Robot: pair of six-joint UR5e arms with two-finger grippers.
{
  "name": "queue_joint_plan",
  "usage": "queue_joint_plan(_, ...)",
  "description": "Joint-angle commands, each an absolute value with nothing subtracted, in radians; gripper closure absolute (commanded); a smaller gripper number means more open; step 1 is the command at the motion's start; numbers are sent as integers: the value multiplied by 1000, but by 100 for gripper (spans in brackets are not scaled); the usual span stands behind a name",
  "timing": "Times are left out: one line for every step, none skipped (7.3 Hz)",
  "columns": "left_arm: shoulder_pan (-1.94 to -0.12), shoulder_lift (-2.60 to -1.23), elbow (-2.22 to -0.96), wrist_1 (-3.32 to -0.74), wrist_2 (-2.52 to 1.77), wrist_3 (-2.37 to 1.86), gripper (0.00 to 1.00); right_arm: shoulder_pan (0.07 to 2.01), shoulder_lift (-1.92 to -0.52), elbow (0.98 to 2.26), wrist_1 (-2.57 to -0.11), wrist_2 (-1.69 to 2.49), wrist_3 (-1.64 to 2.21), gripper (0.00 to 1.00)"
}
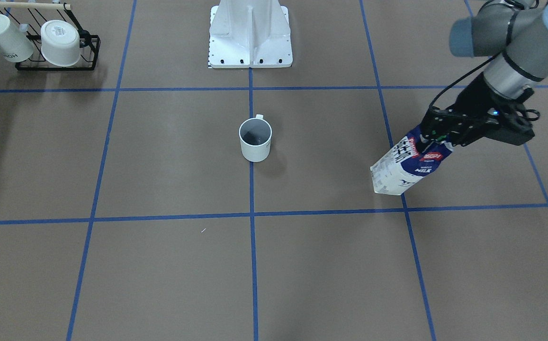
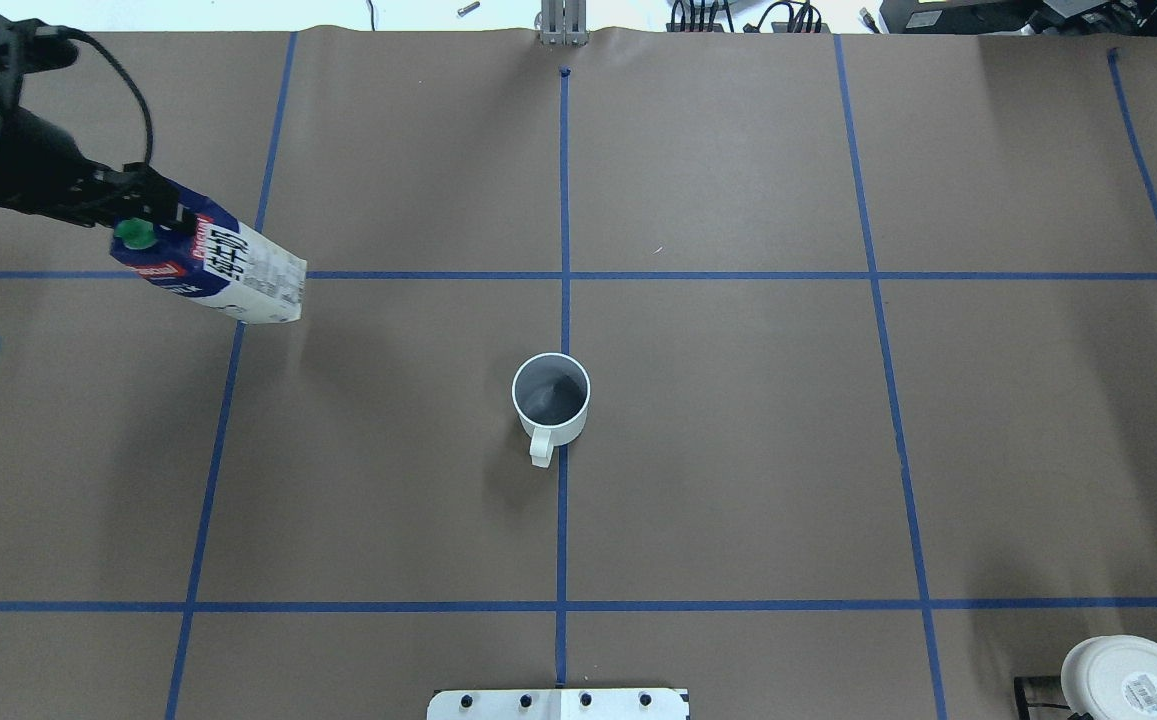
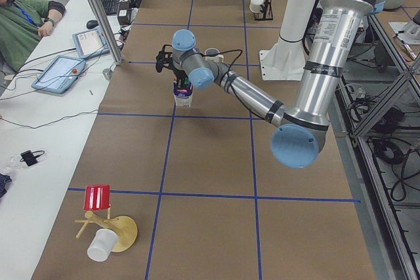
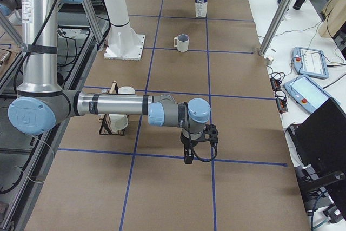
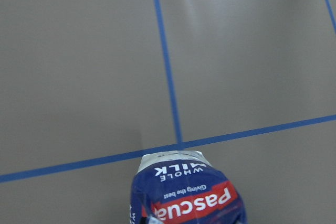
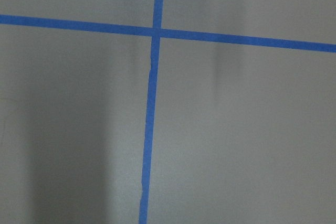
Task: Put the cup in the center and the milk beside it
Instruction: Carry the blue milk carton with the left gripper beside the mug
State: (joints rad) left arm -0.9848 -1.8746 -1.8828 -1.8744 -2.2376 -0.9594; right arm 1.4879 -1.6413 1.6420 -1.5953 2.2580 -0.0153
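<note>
The cup (image 1: 255, 139) is a small white mug with a dark inside. It stands upright on the tape line at the center of the table (image 2: 738, 450); it also shows in the overhead view (image 2: 550, 398). My left gripper (image 1: 437, 137) is shut on the top of the milk (image 1: 408, 163), a navy and white carton with a green cap (image 2: 135, 234). The carton is tilted near a tape crossing, well to the left of the cup; its base is off the table. My right gripper (image 4: 189, 158) points down over bare table far from both; I cannot tell if it is open.
A black rack (image 1: 56, 59) with two wider white cups stands at the right near corner. The robot's white base (image 1: 250, 33) is behind the cup. A wooden stand (image 3: 121, 231) with a red and a white cup is at the left end. An operator (image 3: 26, 24) sits across.
</note>
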Motion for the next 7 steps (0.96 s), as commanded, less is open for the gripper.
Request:
queue_joint_plan(-798,-2108,-1940,-1545,-2067,-1105,100,1488,-1643,1640,-1597,2258,-15,0)
queue_joint_plan(-713,-2179,-1927,-1481,-1993,-1158,100,1489,-1641,1640,-1595,2258,-15,0)
queue_joint_plan(-662,-2225,-1908,-1451,-1953,-1178,100,1488,-1641,1638,-1595,2258,-15,0)
queue_joint_plan(-632,-2232,-1910,-1439,-1947,-1187,100,1488,-1641,1638,-1597,2258,-15,0)
queue_joint_plan(-594,-2233,-1910,-1439,-1925,-1219,100,1488,-1641,1638,-1595,2260,-15,0)
queue_joint_plan(-577,-2233,-1910,-1439,-1901,-1226,100,1488,-1641,1638,-1597,2263,-15,0)
queue_joint_plan(-568,-2232,-1902,-1439,-1899,-1226,100,1488,-1640,1637,-1595,2263,-14,0)
